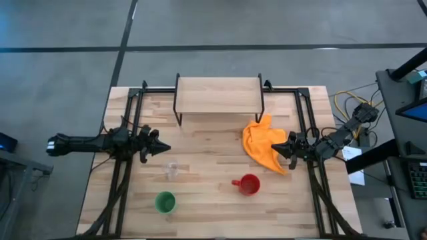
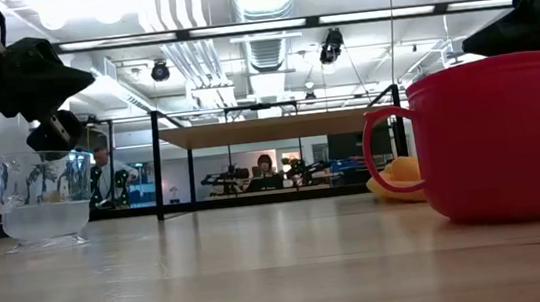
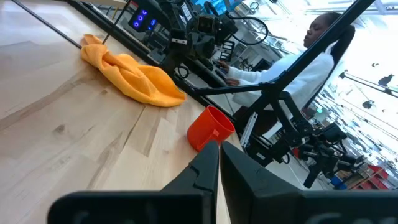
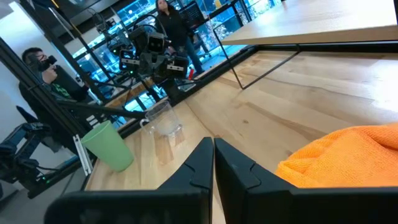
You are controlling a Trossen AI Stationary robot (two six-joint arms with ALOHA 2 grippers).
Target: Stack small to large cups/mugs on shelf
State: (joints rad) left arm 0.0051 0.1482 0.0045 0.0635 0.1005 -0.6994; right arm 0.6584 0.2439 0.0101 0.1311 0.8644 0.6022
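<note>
From above, the bench (image 1: 200, 160) carries the shelf (image 1: 219, 95) at its far edge, its light wooden top bare. The clear cup (image 1: 172, 171) stands left of centre, the green cup (image 1: 165, 201) nearer the front edge just below it, and the red mug (image 1: 249, 185) to the right with its handle pointing left; all three are upright and look empty. An orange cloth (image 1: 265, 143) lies crumpled between the shelf's right leg and the right pincer (image 1: 281, 147), which hovers over the cloth's edge with its fingers pressed together. The left pincer (image 1: 161, 148) hovers just beyond the clear cup, fingers also together.

At table height, the red mug (image 2: 495, 137) fills the right side and the clear cup (image 2: 42, 199) sits at the left, its base frosted; the shelf (image 2: 278, 128) stands behind. The green cup does not show here.

Past the left wrist, the closed fingers point toward the red mug (image 3: 209, 128) and the cloth (image 3: 132, 77), with a person (image 3: 298, 62) seated beyond the bench.

Past the right wrist, the green cup (image 4: 108, 145) and clear cup (image 4: 161, 119) stand near each other, the cloth (image 4: 348, 155) close by, and two people are behind.
</note>
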